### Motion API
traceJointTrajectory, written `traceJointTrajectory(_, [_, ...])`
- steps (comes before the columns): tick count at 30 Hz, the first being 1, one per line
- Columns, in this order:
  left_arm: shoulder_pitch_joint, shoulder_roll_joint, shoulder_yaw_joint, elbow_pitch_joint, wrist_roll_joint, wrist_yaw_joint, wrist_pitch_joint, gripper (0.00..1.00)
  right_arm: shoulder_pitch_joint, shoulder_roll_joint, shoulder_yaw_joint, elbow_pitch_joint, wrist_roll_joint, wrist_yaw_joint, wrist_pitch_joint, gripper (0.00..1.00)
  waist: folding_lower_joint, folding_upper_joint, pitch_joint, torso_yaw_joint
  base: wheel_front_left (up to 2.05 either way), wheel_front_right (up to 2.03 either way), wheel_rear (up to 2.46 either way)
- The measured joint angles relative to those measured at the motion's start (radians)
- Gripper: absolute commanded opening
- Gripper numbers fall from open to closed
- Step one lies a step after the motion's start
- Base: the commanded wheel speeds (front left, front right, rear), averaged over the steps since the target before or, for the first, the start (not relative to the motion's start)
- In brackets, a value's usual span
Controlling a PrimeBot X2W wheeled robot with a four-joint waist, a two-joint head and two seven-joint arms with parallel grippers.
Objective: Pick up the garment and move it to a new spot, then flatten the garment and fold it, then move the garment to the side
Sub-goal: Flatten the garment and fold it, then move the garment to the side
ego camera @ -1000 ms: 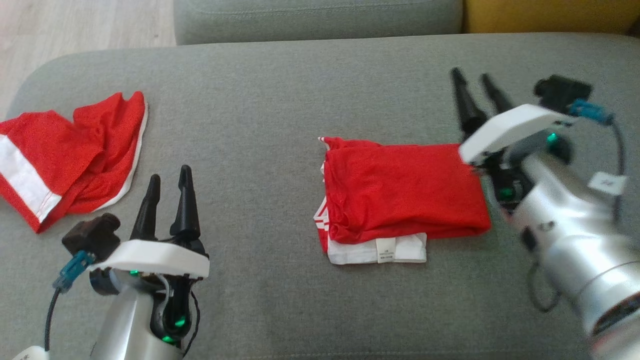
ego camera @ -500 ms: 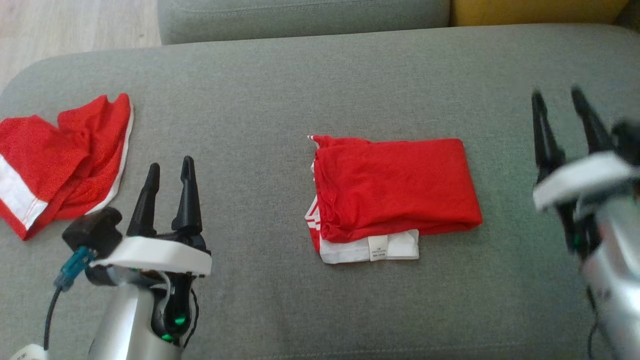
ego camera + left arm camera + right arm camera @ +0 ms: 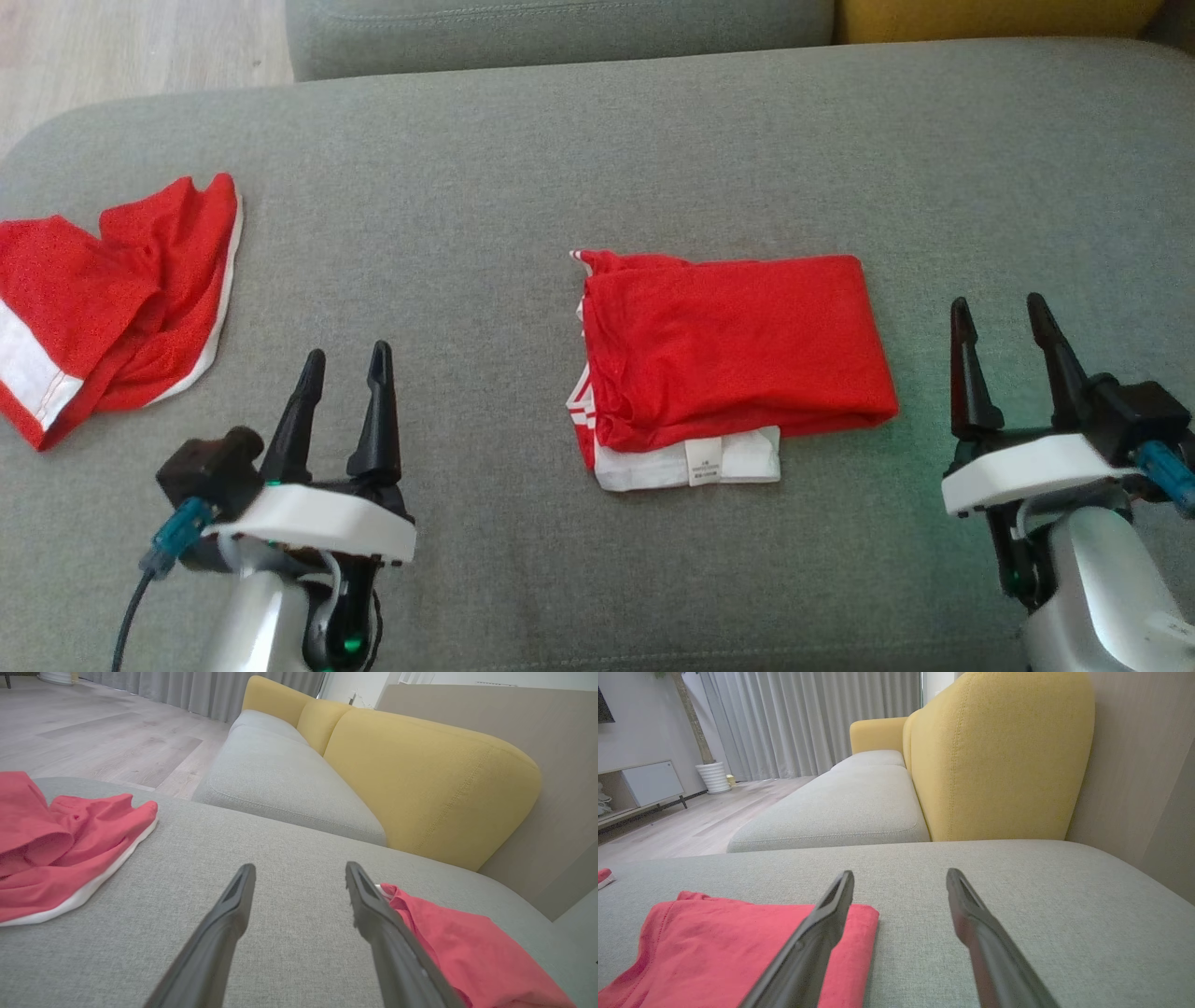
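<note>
**A:** How do the claws stand?

**B:** The left gripper (image 3: 347,353) has its two dark fingers spread apart with nothing between them. It is at the lower left of the head view, over the grey seat cushion (image 3: 467,168). The right gripper (image 3: 997,303) is spread just as wide and is also empty, at the lower right.

**A:** And the garment?

**B:** The folded garment (image 3: 738,345) lies flat on the cushion between the two grippers, nearer the right one and touching neither.

**A:** What does it look like?

**B:** It is red and folded into a neat rectangle, longer from side to side. The top is smooth with a few faint creases. The right edge is a rounded fold, and the left edge shows stacked layers with white stripes peeking out low down. A white layer (image 3: 644,469) sticks out from under the near edge, and it carries a small label (image 3: 703,464) whose print is too small to read.

**A:** Anything further out?

**B:** A second red garment (image 3: 112,289) with white trim lies crumpled at the cushion's far left, well apart from the folded one. Beyond the cushion are another grey seat (image 3: 560,28), a yellow backrest (image 3: 999,17) and pale wooden floor (image 3: 140,47).
</note>
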Motion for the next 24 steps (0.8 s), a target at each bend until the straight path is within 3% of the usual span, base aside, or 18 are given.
traceJointTrajectory(9, [-0.004,0.0,-0.001,-0.01,-0.007,0.0,0.0,1.0,-0.008,0.013,-0.009,-0.008,0.001,0.0,0.032,1.0,0.0,0.0,0.034,0.014,0.0,0.0,0.0])
traceJointTrajectory(24, [-0.057,0.0,-0.039,0.004,-0.019,0.0,0.0,1.0,-0.133,0.04,0.003,0.202,0.131,0.0,0.177,1.0,0.0,0.0,0.13,0.076,0.0,0.0,0.0])
